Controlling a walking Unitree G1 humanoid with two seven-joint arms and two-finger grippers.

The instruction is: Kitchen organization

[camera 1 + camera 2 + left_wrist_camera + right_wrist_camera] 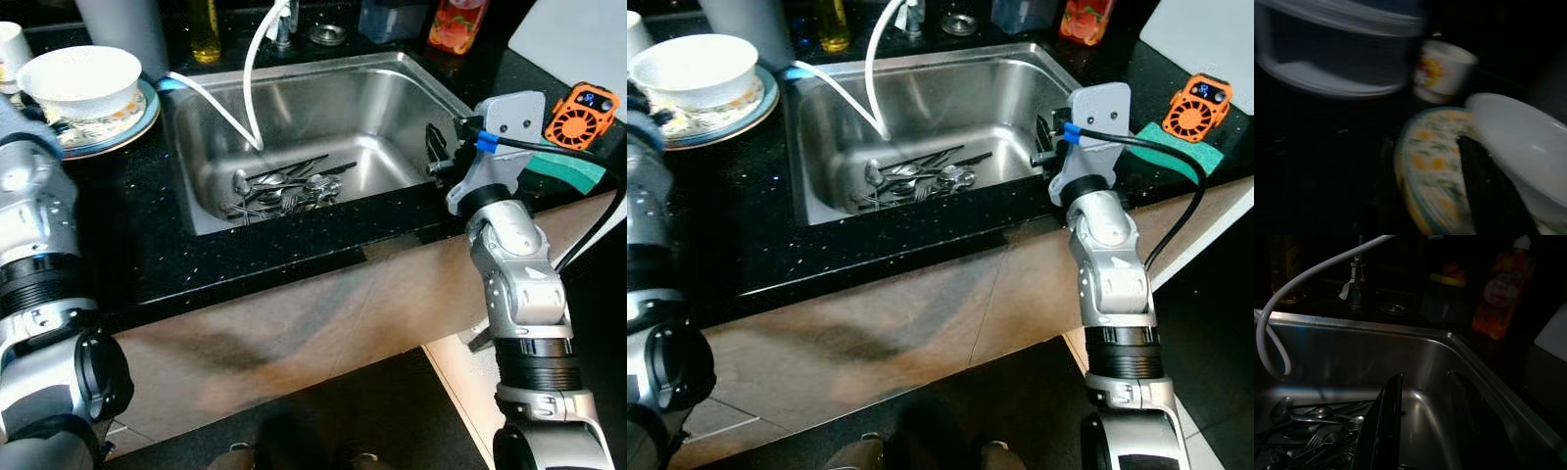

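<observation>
I look down on a steel sink (411,83) set in a black speckled tabletop (147,255). A heap of forks and spoons, the cutlery (284,186), lies on the sink floor toward its near left corner. A white hose (253,78) curves down from the tap area into the basin and bends just behind the cutlery, back up over the left rim of the sink.

My right gripper (436,147) hangs over the right edge of the sink, above the basin and well apart from the cutlery. In the right wrist view its two black fingers (1383,426) stand spread, with bare steel between them and nothing held.

My left arm is raised at the left edge of the eye views, beside a patterned plate (108,127) that carries a white bowl (78,78). In the blurred left wrist view, one black finger (1488,191) lies across the plate (1430,171), next to the bowl (1523,137); I cannot tell whether the left gripper is spread or closed. A white cup with an orange print (1442,71) stands behind the plate.

An orange bottle (456,24) and a yellow bottle (206,29) stand along the back of the tabletop. An orange fan-like gadget (580,113) rests on a green sponge (573,171) to the right of the sink.
</observation>
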